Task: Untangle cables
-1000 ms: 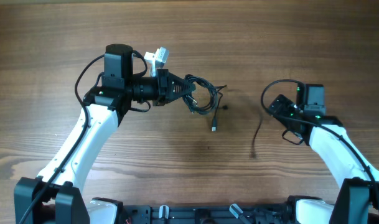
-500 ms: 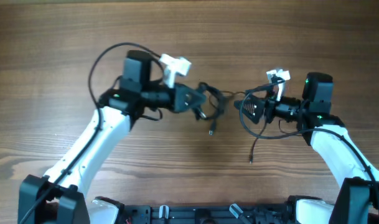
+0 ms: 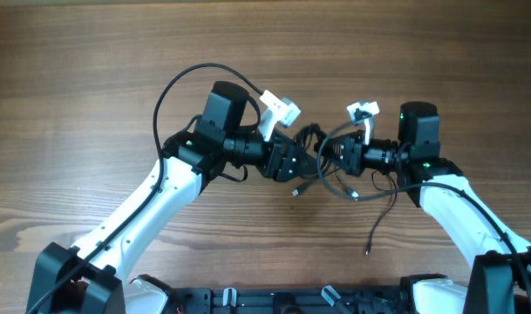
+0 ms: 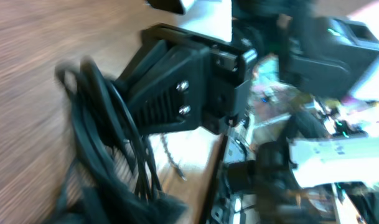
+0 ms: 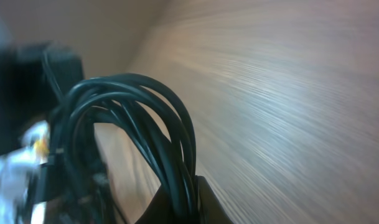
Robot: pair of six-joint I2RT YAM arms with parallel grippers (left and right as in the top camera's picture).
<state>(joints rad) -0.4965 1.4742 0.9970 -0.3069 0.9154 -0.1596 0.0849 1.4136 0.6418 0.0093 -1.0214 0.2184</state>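
moved: left claw [image 3: 293, 163] and right claw [image 3: 342, 157] have closed in, now nearly meeting mid-desk [image 3: 73, 87] | right claw clamps the cables [image 3: 322, 170] | one strand [image 3: 383, 218] trails toward near edge

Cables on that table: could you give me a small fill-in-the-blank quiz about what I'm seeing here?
1. The bunched cables are coloured ___.
2. They hang between the left fingers and the right fingers of ___ arms.
3. The table is made of ___.
4. One loose strand ends on the ___ arm's side.
Missing words: black; two; wood; right.
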